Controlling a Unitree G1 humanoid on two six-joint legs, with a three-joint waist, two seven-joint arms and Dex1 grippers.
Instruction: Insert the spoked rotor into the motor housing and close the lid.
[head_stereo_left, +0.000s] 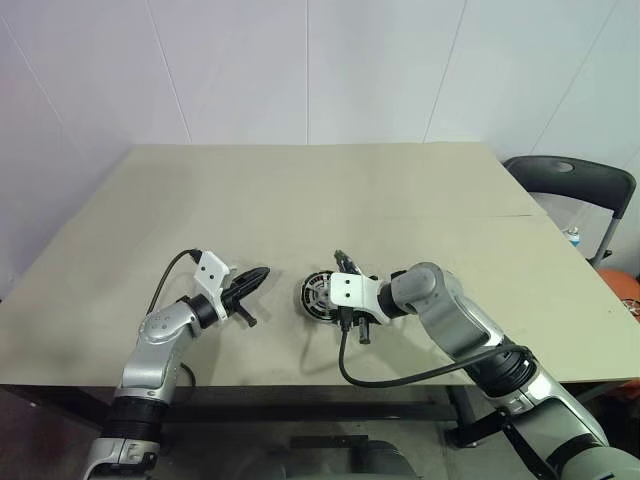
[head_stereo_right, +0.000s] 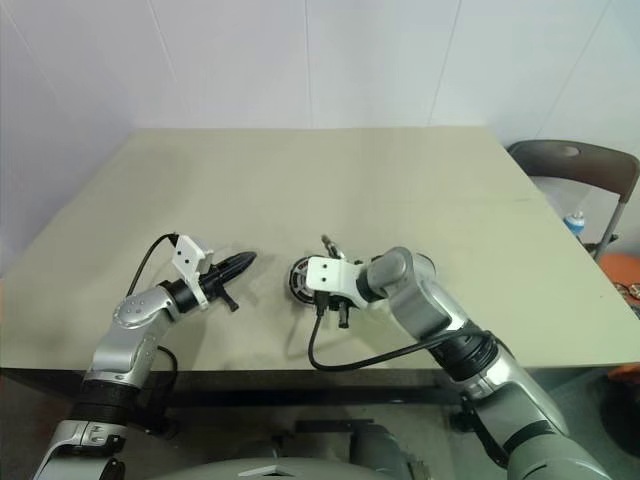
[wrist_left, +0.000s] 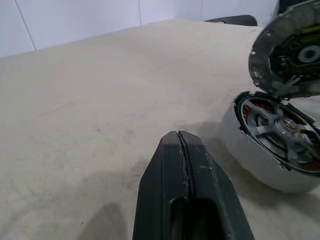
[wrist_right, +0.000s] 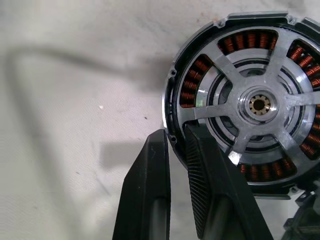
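The motor housing (wrist_right: 200, 65) lies on the table, a round cup with copper-brown windings showing between the spokes. The spoked rotor (wrist_right: 226, 71) sits inside it, its pale hub in the centre. The lid (wrist_left: 290, 45) stands open, tilted up from the housing's far rim. My right gripper (wrist_right: 175, 129) points down at the housing's near rim. One finger is outside the wall, the other over the rotor's ring, and the jaws are shut on that rim. My left gripper (wrist_left: 180, 134) is shut and holds nothing, level above the table a short way left of the housing (head_stereo_left: 320, 296).
The tan table (head_stereo_left: 300, 180) stretches wide behind the housing, and its front edge runs just below both arms. A black cable (head_stereo_left: 400, 378) loops off my right wrist over that edge. A dark chair (head_stereo_left: 575, 185) stands beyond the right side.
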